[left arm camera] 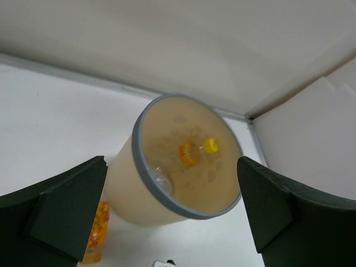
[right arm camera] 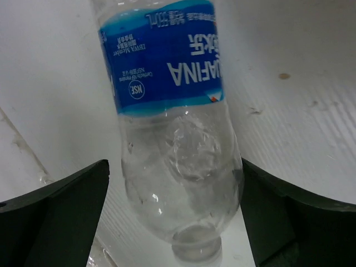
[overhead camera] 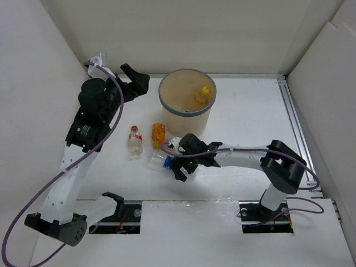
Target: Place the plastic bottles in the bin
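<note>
Far back on the white table [overhead camera: 250, 125] stands the tan bin [overhead camera: 189, 123], with a yellow-capped bottle [overhead camera: 200, 98] inside. The left gripper [overhead camera: 136, 78] hovers beside its rim, jaws wide and empty. The right gripper [right arm camera: 175, 189], jaws wide, straddles a blue-labelled bottle [right arm camera: 167, 72] lying on the table. A red-capped bottle [overhead camera: 134, 140] and a short orange bottle [overhead camera: 158, 134] lie nearby.

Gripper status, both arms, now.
Left gripper: open, empty, facing the bin.
Right gripper: open, fingers either side of the blue-labelled bottle, not clamped.
</note>
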Controlling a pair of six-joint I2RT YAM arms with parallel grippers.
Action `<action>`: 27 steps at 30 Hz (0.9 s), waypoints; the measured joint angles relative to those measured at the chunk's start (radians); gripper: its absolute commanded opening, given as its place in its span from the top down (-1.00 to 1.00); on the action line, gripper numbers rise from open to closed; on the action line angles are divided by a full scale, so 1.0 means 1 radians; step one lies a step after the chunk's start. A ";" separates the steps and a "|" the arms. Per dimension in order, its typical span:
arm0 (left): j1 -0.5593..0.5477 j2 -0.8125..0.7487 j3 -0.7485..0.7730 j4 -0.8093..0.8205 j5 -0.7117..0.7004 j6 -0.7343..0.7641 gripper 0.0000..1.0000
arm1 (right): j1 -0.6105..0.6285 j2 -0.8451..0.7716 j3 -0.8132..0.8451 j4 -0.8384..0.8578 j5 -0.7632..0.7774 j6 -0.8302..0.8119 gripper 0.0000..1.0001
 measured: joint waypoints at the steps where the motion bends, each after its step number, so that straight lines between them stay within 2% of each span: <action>1: 0.000 -0.009 -0.018 -0.005 -0.008 0.001 -1.00 | 0.005 0.024 0.000 0.013 -0.008 0.000 -0.76; 2: 0.000 -0.011 -0.040 -0.016 -0.012 0.002 -1.00 | 0.009 0.045 0.001 0.034 -0.008 -0.010 -0.51; 4: 0.000 -0.010 -0.077 -0.043 -0.021 0.003 -1.00 | 0.016 0.061 0.010 0.065 -0.026 -0.009 0.39; 5: 0.000 -0.009 -0.096 -0.060 -0.027 0.005 -1.00 | 0.020 0.066 0.012 0.078 -0.033 -0.005 0.68; 7: 0.000 -0.009 -0.119 -0.100 -0.037 0.009 -1.00 | 0.038 0.064 0.010 0.087 -0.024 0.012 0.90; 11: 0.000 -0.026 -0.127 -0.142 -0.043 0.021 -1.00 | 0.103 0.007 -0.006 0.032 -0.002 0.030 1.00; 14: 0.001 -0.064 -0.127 -0.152 -0.014 0.038 -1.00 | 0.147 -0.114 -0.012 -0.047 0.020 0.039 1.00; 20: 0.001 -0.122 -0.126 -0.126 0.227 0.082 -1.00 | 0.152 -0.362 0.051 -0.101 0.158 0.082 1.00; 24: -0.001 -0.123 -0.126 -0.084 0.398 0.082 -1.00 | 0.135 -0.381 0.156 -0.098 0.294 0.151 1.00; 27: -0.001 -0.129 -0.127 -0.057 0.457 0.079 -1.00 | 0.116 -0.382 0.197 -0.068 0.379 0.215 1.00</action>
